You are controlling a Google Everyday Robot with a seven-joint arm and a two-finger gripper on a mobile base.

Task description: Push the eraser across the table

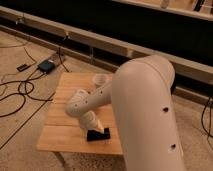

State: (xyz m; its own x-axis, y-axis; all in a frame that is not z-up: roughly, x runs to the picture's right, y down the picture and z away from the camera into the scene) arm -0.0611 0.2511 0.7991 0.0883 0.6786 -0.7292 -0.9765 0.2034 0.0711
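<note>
The tool (98, 125), its grip impossible to tell, touches the far side of the eraser (99, 135), which lies lengthwise along the front edge of the counter (59, 136).

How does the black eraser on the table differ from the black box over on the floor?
The eraser lies near the table's front edge; the black box sits on the floor beyond its far left corner. The gripper is down at the eraser, far from the box. Cables run to the box, none to the eraser. Both are small and dark.

No legible text, label, number anywhere; jaws at eraser (98, 134), near table (59, 136) front edge.
</note>
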